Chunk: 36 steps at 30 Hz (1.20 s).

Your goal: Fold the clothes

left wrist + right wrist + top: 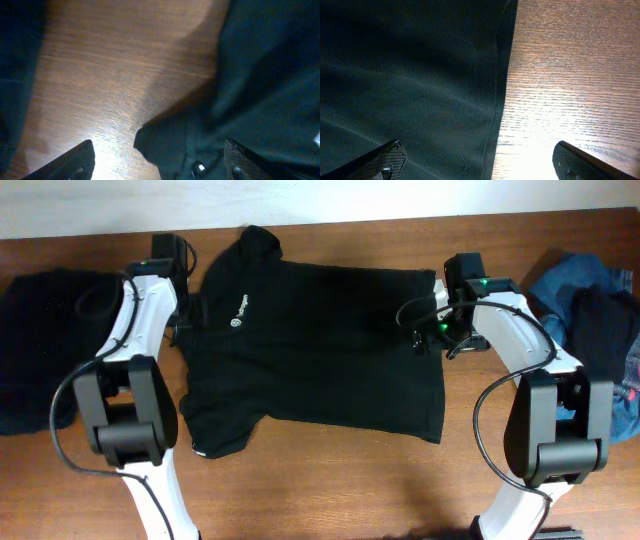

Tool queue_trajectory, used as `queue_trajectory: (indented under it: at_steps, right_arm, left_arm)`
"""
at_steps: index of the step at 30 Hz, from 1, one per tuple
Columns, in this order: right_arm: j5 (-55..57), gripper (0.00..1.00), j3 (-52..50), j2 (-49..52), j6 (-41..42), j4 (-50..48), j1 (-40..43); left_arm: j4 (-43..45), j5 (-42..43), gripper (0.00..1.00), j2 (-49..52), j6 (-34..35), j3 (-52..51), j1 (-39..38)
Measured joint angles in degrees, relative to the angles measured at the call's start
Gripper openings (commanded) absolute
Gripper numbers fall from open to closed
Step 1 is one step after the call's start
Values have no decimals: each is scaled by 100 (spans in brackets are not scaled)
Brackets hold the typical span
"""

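One table (330,480); one black T-shirt (320,350) spread flat at its middle, unfolded. Black pile (40,340) far left, denim piece (575,280) far right. No containers visible.

Step, as I judge it: first grasp before the fold.

My left gripper (157,162): jaws wide apart over the collar tip (165,145). My right gripper (477,160): jaws wide apart, straddling the hem (500,100). Neither holds cloth.

Next: descend, pinch both edges together.

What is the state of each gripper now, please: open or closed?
Left gripper: open, holding nothing, above the T-shirt collar.
Right gripper: open, holding nothing, above the T-shirt hem.
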<state>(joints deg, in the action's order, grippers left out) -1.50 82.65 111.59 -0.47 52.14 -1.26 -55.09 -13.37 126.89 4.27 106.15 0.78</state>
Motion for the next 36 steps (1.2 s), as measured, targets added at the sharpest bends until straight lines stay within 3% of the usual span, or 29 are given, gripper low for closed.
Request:
queue_trajectory:
  at_steps: [4, 7, 14, 30, 36]
  right_arm:
    - [7, 99, 0, 0, 0, 46, 0]
    - [20, 99, 0, 0, 2, 72, 0]
    - [22, 99, 0, 0, 0, 81, 0]
    - [17, 99, 0, -35, 74, 450, 0]
    - [20, 99, -7, -903, 490, 868, 0]
  left_arm:
    - [-24, 404, 87, -365, 109, 17, 0]
    - [-24, 907, 99, -555, 160, 63, 0]
    - [-44, 1484, 99, -614, 225, 70, -11]
    - [-44, 1622, 99, -614, 225, 70, -11]
    - [-44, 1622, 99, -614, 225, 70, -11]
